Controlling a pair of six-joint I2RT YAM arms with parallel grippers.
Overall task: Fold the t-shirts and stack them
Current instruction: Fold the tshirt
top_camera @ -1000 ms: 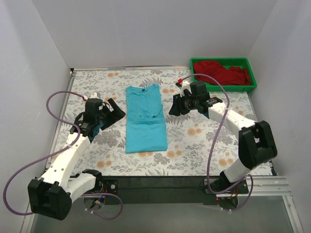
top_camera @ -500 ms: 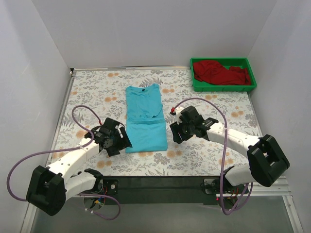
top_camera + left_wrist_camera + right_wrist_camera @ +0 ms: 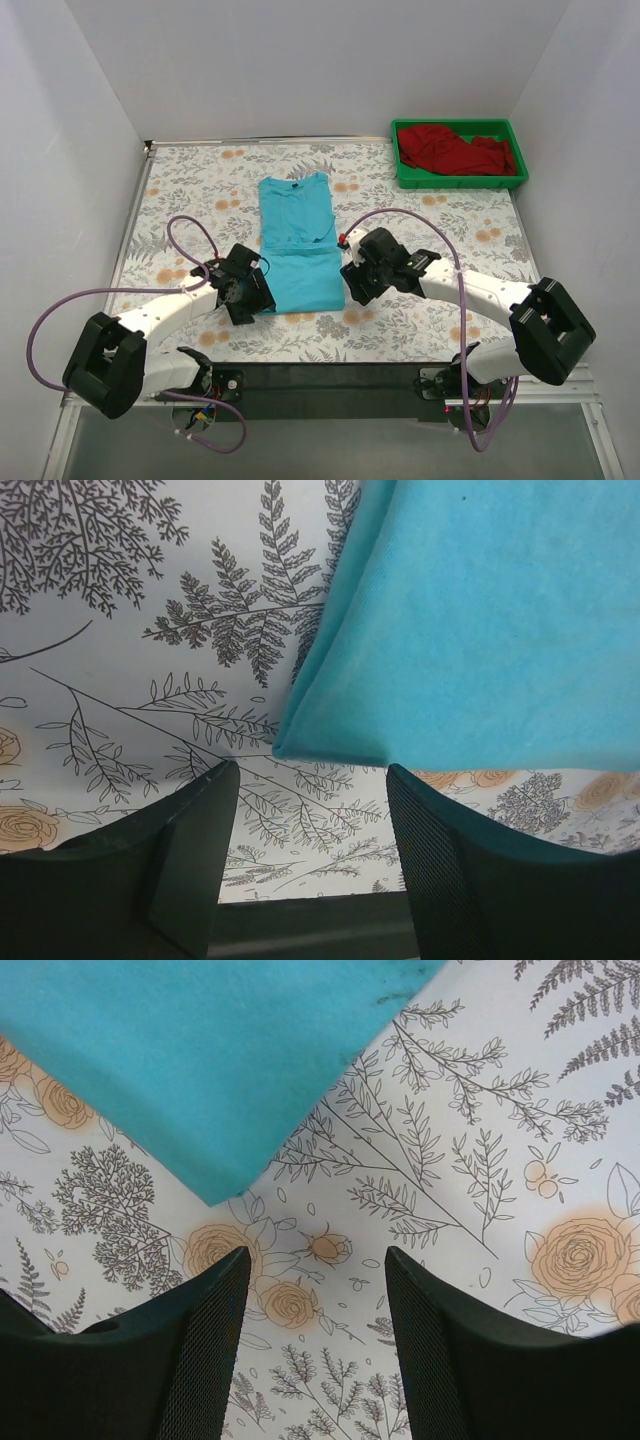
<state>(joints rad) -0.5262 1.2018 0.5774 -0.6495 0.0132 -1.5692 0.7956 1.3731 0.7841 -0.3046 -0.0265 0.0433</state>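
The turquoise t-shirt (image 3: 297, 245) lies folded lengthwise in a long strip on the table's middle, collar at the far end. My left gripper (image 3: 256, 298) is open and empty at its near left corner, which shows in the left wrist view (image 3: 460, 630) just ahead of the fingers. My right gripper (image 3: 350, 288) is open and empty at its near right corner, which shows in the right wrist view (image 3: 200, 1060). The dark red t-shirt (image 3: 455, 150) lies crumpled in the green tray (image 3: 520, 180) at the far right.
The table has a floral cloth (image 3: 420, 320). White walls enclose the table on three sides. A black rail (image 3: 320, 385) runs along the near edge.
Both arms have drawn back from the shirt's middle toward its near end. Each gripper now sits at a near corner of the turquoise t-shirt.
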